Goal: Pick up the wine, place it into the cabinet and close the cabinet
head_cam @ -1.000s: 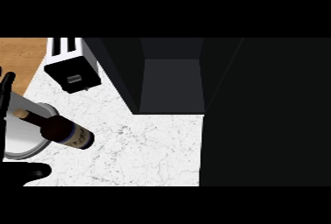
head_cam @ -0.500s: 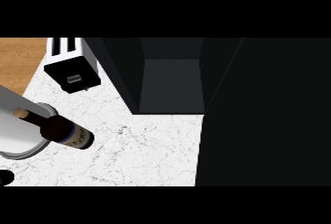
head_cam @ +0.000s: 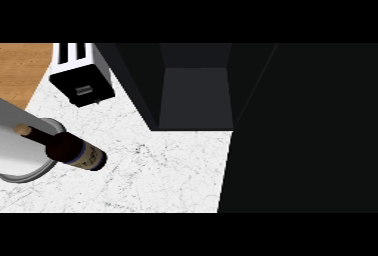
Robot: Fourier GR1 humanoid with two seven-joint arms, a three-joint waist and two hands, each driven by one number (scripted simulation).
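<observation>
The wine bottle (head_cam: 70,150) sits on the marble table (head_cam: 162,175) beside a grey round dish (head_cam: 18,162), the open cabinet (head_cam: 196,97) beyond. Neither hand shows, so I cannot tell their state.

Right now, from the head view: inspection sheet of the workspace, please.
Surface: white marbled counter; a wooden patch at the far left corner.
Job's things: wine bottle, dark with a cork, on the counter at the left, not yet in the cabinet, which stands open with its dark inside showing.
Clutter: toaster beyond the bottle; grey round object cut by the left edge, with the bottle overlapping it in this view; cannot tell what it is or whether they touch.
Robot hands: neither in view.
Cables: nothing seen.
Surroundings: a dark panel fills the right side; cannot tell whether it is a door or a wall.
</observation>
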